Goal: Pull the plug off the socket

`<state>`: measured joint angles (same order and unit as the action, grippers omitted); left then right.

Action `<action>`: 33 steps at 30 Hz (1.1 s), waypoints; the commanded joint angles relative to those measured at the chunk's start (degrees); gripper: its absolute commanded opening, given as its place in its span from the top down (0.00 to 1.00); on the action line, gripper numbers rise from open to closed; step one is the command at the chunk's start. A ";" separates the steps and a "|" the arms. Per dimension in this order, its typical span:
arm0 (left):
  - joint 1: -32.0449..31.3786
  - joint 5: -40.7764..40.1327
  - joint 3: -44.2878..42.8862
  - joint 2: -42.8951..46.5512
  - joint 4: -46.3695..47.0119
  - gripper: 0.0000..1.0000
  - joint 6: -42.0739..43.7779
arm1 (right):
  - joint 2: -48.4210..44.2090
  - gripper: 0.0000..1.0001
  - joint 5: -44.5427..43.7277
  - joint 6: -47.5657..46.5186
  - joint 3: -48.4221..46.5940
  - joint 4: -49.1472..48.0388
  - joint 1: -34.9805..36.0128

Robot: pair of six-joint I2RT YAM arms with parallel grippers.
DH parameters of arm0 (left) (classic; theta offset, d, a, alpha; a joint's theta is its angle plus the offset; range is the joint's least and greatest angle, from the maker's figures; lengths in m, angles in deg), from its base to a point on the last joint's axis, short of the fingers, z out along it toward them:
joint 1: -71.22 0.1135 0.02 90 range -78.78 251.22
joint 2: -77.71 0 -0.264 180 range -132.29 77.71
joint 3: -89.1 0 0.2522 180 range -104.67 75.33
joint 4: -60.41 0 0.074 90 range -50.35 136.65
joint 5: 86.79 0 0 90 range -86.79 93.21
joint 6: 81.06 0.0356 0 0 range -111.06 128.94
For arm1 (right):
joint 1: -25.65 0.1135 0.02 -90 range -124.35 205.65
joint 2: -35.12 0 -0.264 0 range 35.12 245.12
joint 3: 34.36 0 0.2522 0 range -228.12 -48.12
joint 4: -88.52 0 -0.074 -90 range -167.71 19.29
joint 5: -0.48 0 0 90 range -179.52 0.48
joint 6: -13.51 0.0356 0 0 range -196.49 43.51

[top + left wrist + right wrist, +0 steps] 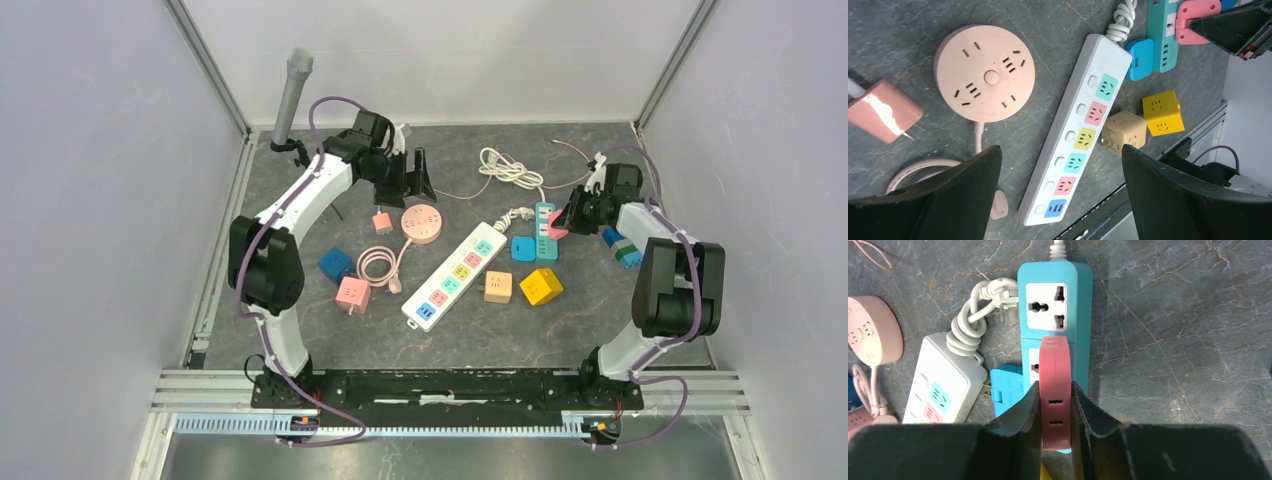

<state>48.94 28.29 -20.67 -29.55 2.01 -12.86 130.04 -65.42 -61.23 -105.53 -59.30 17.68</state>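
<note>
The right gripper (1054, 388) is seen clamped on the pink plug (1054, 356). Its two fingers (1024, 407) are pressed against the plug's narrow sides, so the plug's long axis runs straight out from the wrist. That axis is matched by the teal power strip (1053, 287) beneath it, which lies flat on the table (600, 320) with its cord end farthest from the gripper. The plug is set over the strip's second outlet, the first outlet beyond it being bare. Whether the pins are fully seated cannot be told from these views.

The coming move is judged to turn on one relation: the plug stands on the strip's upper face, so it must be drawn up and away from that face, not along the strip.

The left gripper (408, 178) hangs with its jaws wide apart over the left-centre of the table, well apart from the teal strip. The strip is therefore not pinned down and could be lifted along with the plug.
</note>
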 commanded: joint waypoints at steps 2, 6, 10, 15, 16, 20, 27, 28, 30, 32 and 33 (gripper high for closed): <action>-2.39 5.41 -2.46 -2.37 5.83 0.06 -3.96 | -2.59 1.00 -9.03 -2.57 -0.08 0.04 4.46; -5.92 8.34 -3.59 -5.44 12.78 0.08 -8.23 | -4.77 1.00 -19.64 1.80 1.92 -0.16 8.94; -10.31 8.41 -4.84 -9.05 20.87 0.08 -12.78 | -6.27 1.00 -23.75 5.84 4.73 -1.52 10.79; -15.48 8.16 -7.88 -16.54 28.43 0.16 -19.26 | -6.78 1.00 -20.44 5.89 4.23 -1.23 10.26; -16.51 8.40 -9.15 -18.35 28.70 0.18 -20.02 | -7.01 1.00 -18.70 6.48 4.70 -1.75 10.06; -19.54 5.75 -10.90 -22.46 31.12 0.25 -22.54 | -6.50 1.00 -18.99 6.36 4.45 -0.18 10.01; -23.13 -1.64 -15.25 -28.50 33.91 0.60 -24.35 | -5.46 1.00 -21.51 3.17 3.09 1.49 9.86; -23.32 -1.87 -16.01 -29.48 34.49 0.62 -24.79 | -5.28 1.00 -21.54 3.31 3.13 1.38 9.94; -23.67 -2.38 -17.46 -31.05 34.21 0.64 -25.83 | -5.24 1.00 -21.47 3.63 3.25 1.32 9.84; -23.92 -2.62 -17.73 -32.18 34.55 0.64 -27.45 | -5.41 1.00 -21.55 4.12 4.02 0.74 9.81; -23.99 -3.07 -17.85 -32.71 34.87 0.64 -28.13 | -5.48 1.00 -21.46 4.20 4.52 0.36 9.82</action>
<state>25.18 28.05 -35.47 -60.34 33.42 -36.53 124.24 -85.51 -56.35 -101.77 -60.90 27.78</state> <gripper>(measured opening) 0.364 0.264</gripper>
